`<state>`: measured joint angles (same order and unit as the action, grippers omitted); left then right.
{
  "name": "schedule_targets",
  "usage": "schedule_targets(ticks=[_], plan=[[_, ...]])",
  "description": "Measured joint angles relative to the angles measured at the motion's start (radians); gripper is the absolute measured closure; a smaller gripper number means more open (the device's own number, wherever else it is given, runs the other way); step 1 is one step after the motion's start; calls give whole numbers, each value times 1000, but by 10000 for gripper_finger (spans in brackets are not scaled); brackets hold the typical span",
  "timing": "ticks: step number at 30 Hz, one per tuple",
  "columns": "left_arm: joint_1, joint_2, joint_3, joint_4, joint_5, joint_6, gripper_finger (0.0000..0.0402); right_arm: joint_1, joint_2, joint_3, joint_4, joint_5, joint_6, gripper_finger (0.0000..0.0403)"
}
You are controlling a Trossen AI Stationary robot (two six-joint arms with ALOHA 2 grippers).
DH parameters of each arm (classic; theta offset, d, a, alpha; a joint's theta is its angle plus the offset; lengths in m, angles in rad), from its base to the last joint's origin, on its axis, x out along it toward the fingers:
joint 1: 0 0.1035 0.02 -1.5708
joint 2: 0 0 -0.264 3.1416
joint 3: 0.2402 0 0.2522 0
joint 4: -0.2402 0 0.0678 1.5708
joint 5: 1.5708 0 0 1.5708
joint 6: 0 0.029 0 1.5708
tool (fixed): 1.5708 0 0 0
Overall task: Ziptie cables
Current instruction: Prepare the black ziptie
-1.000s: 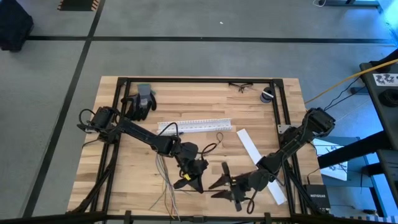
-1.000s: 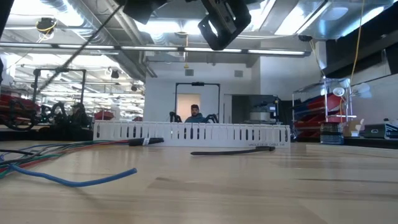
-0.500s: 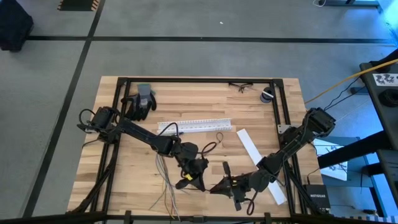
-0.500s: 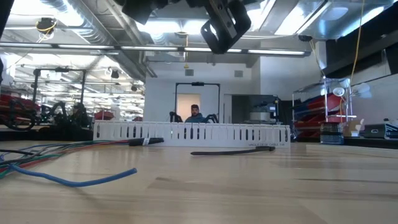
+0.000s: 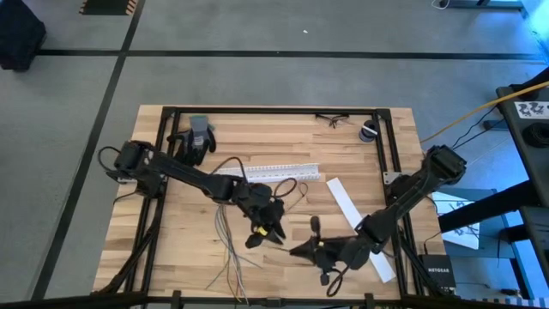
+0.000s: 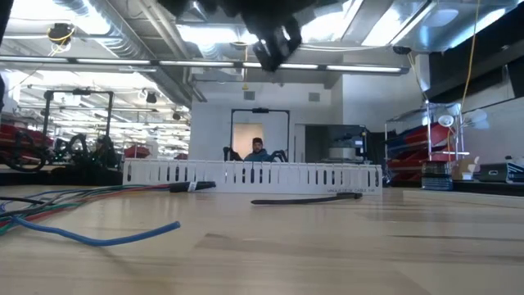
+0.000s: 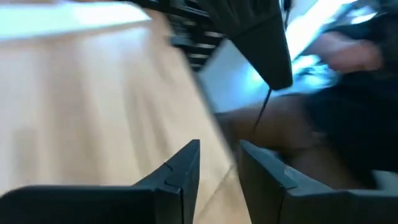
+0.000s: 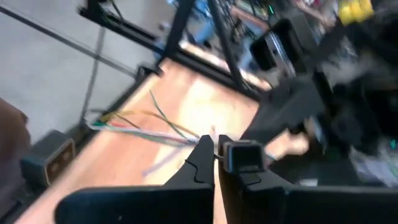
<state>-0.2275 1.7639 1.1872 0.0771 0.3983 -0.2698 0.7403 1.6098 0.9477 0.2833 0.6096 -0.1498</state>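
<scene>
The cables point(image 5: 230, 249) lie loose on the wood near the table's near edge. In the low view they run in from the left point(image 6: 74, 199), with a blue wire point(image 6: 106, 238) in front. One black ziptie point(image 6: 307, 198) lies flat in front of the white channel point(image 6: 254, 174). My left gripper point(image 5: 264, 232) hovers right of the cables, its fingers point(image 7: 186, 165) a little apart with nothing between them. My right gripper point(image 5: 298, 251) faces it from the right, shut, with a small grey block point(image 8: 239, 155) at its tips. My right gripper is shut on a thin black strip, which I take for a ziptie point(image 7: 265, 111). In the left wrist view the strip runs on from the free end of its dark finger point(image 7: 267, 43), pinched there and held above the table. The fingers come level from the table's right side.
The white slotted channel point(image 5: 270, 172) lies across the table's middle. A white flat strip point(image 5: 347, 202) lies right of it, under the right arm. Gloves point(image 5: 196, 137) sit at the far left, glasses point(image 5: 333, 119) and a small roll point(image 5: 369, 131) at the far edge.
My right gripper's fingers stood wide apart a second ago and have drawn together until shut, while it edged toward the left gripper. My left gripper has moved toward the far edge and its elbow has swung the same way. The cables and the ziptie on the table have stayed put.
</scene>
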Motion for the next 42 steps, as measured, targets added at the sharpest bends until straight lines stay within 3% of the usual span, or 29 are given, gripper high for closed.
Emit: schedule_targets(ticks=[5, 8, 15, 20, 26, 34, 42], plan=[[-55, -104, 1, -171, -375, 120, 307, -10, -35, 68, -216, 104, 151, 401], [-99, -128, 1, -191, -561, 155, 309, -35, -37, 109, -296, 116, 229, 401], [-187, -115, 1, -192, -784, 166, 307, -124, -37, 158, -413, 115, 356, 401], [-226, -88, 1, -174, -1022, 170, 307, -180, -37, 163, -414, 100, 395, 402], [-224, -70, 0, -164, -1174, 178, 306, -207, -36, 163, -414, 73, 431, 402], [-218, -70, 0, -86, -1181, 233, 311, -207, -36, 163, -411, 73, 456, 402], [-214, -70, 0, -96, -1179, 251, 395, -207, -36, 163, -411, 63, 460, 398]])
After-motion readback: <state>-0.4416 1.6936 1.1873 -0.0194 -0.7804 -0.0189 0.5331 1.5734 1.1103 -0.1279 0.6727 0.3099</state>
